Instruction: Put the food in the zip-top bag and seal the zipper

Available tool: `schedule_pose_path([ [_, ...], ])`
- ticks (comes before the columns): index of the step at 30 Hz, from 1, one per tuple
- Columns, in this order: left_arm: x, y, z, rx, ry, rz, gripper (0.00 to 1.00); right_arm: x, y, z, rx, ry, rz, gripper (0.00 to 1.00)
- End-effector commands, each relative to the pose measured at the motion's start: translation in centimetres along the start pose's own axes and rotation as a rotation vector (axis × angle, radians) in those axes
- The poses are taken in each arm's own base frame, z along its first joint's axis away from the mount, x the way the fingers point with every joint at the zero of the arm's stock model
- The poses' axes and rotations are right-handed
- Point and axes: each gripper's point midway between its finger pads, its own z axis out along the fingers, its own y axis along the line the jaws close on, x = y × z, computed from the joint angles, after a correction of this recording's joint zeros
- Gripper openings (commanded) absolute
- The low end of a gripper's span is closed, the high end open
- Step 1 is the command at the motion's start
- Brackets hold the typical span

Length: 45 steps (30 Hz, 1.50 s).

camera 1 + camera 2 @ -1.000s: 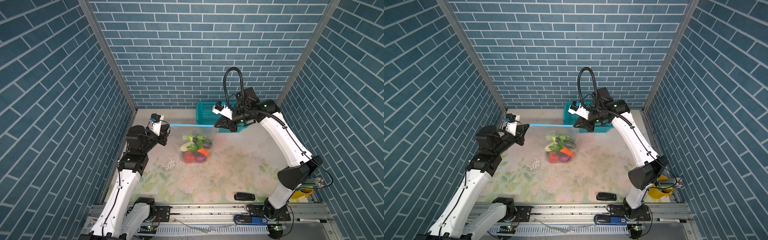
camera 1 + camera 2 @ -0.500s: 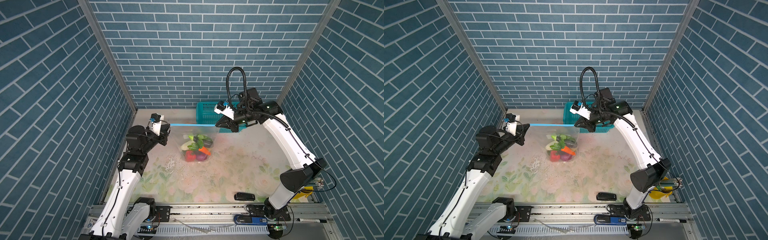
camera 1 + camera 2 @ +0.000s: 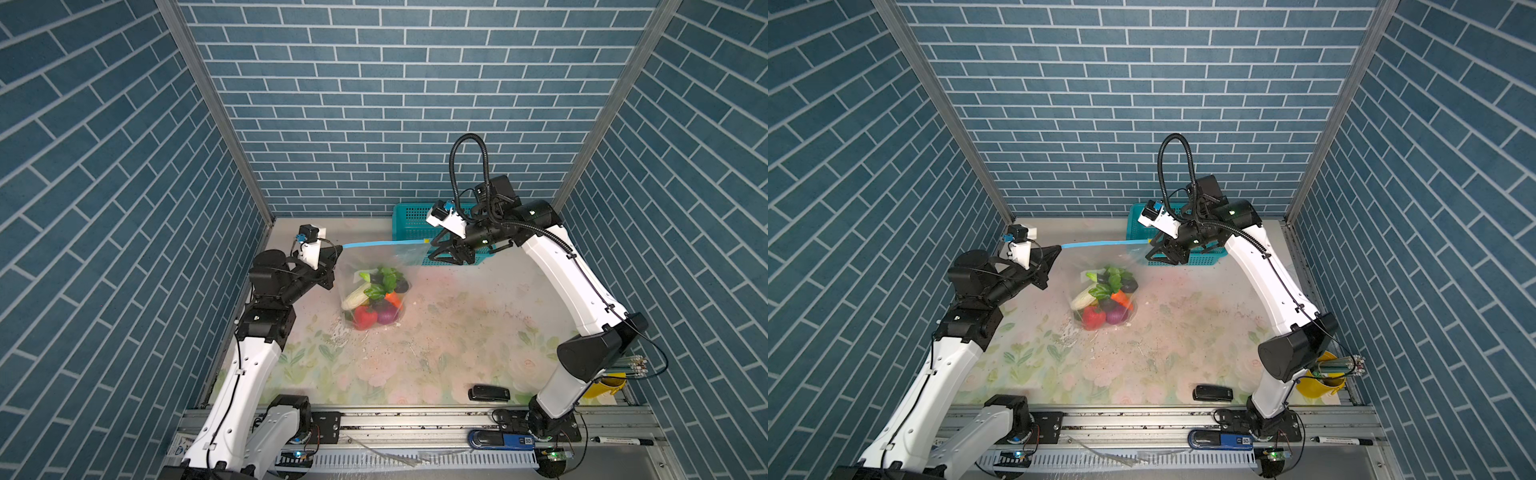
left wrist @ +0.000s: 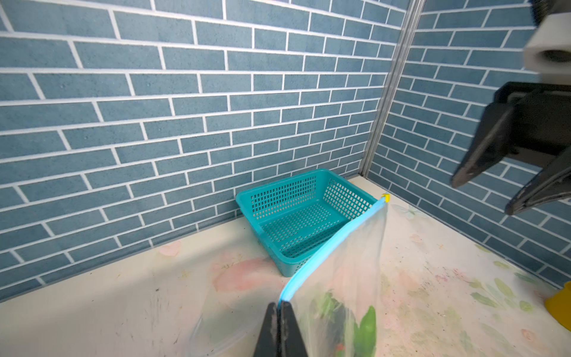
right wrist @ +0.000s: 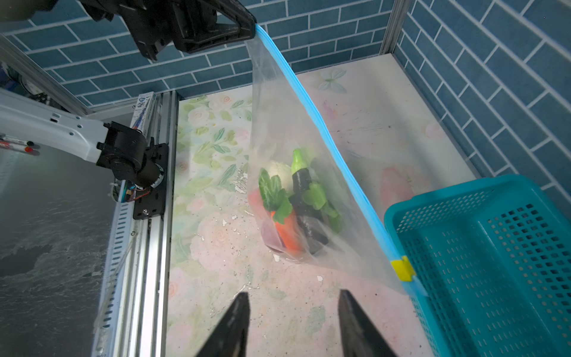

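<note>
Clear plastic hangs from my left gripper [image 3: 338, 248] above the flowered table [image 3: 457, 340]. Nearest, at 5 o'clock on the mat, a small black device [image 3: 488, 392] lies flat, well apart from the work.

Just toward 10 o'clock from the table's middle, the food [image 3: 374, 297] is heaped in the bottom of the zip-top bag [image 3: 376, 262]. A red piece [image 3: 365, 318] and a purple onion [image 3: 387, 316] lie lowest. An orange carrot [image 3: 392, 298], a white piece [image 3: 355, 297], leafy greens [image 3: 388, 276] and a dark eggplant [image 3: 401, 286] sit above them.

Higher up, the zipper [image 3: 374, 243] runs nearly level from 9 o'clock to 3 o'clock across the bag's mouth. My left gripper is clamped tight on its 9 o'clock end, with the blue strip pinched between the fingertips [image 4: 289, 312].

At the 3 o'clock end sits the yellow slider tab [image 5: 401, 269]. My right gripper [image 5: 293, 296] hovers just beside it, jaws standing apart with nothing between them.

Beyond, at 1 o'clock, the teal basket [image 3: 409, 216] rests against the brick wall [image 3: 374, 124].
</note>
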Motion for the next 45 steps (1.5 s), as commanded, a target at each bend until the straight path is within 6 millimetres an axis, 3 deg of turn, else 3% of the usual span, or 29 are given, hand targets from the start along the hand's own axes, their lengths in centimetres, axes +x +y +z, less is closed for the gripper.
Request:
schedule_pose_path([
  [1,-1.4,-0.9,0.1,0.061,-0.053,0.000,0.00,-0.9,0.3,1.3,-0.050,0.019,-0.012,0.61],
  [9,-1.3,-1.5,-0.3,0.087,-0.060,0.008,0.00,-2.9,-1.3,4.4,-0.081,0.015,-0.064,0.74],
  [12,-1.0,-1.6,-0.1,0.100,-0.054,0.003,0.00,-3.6,-1.6,5.8,-0.112,-0.024,-0.081,0.74],
  [20,-1.1,-1.8,0.0,0.110,-0.056,0.003,0.00,-3.8,-0.9,8.8,-0.204,-0.058,-0.089,0.59],
  [30,-0.9,-1.7,0.0,0.105,-0.049,0.005,0.00,-4.1,-0.6,8.5,-0.214,-0.071,-0.089,0.20],
  [39,-0.9,-1.6,0.0,0.098,-0.041,0.005,0.00,-4.4,-0.1,7.5,-0.199,-0.071,-0.098,0.01],
  [45,-0.7,-1.4,-0.2,0.076,-0.030,0.006,0.00,-4.4,0.5,6.9,-0.200,-0.071,-0.097,0.00],
])
